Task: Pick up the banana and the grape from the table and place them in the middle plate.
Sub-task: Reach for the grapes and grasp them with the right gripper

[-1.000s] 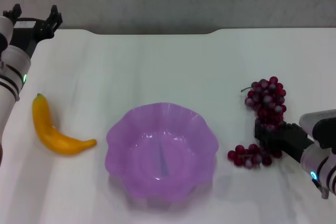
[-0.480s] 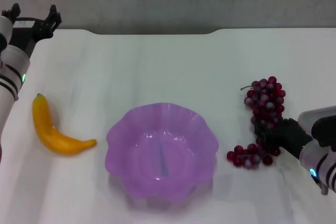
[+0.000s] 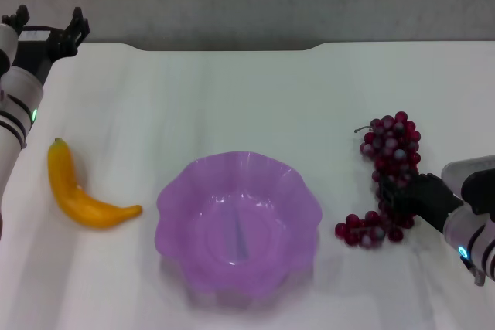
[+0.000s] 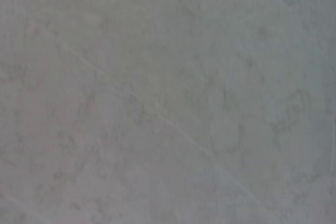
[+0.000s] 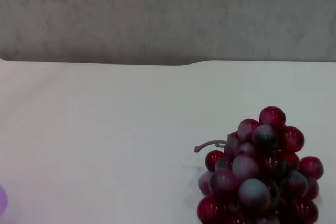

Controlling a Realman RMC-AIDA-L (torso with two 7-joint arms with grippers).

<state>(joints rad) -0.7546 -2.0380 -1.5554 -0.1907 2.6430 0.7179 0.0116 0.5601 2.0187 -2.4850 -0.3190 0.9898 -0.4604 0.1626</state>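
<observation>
The purple plate (image 3: 238, 224) sits near the front edge of the white table (image 3: 232, 98), in the middle. Beside it on the right, the right gripper (image 3: 396, 197) is clenched on the grapes (image 3: 390, 168) at the middle of the bunch, which lies on the table. On the left lies the banana (image 3: 76, 191), apart from the plate with bare table between. Farther back the table is wide open up to its far edge. The left gripper (image 3: 48, 30) hangs at the far left corner, fingers spread, grasping nothing.
</observation>
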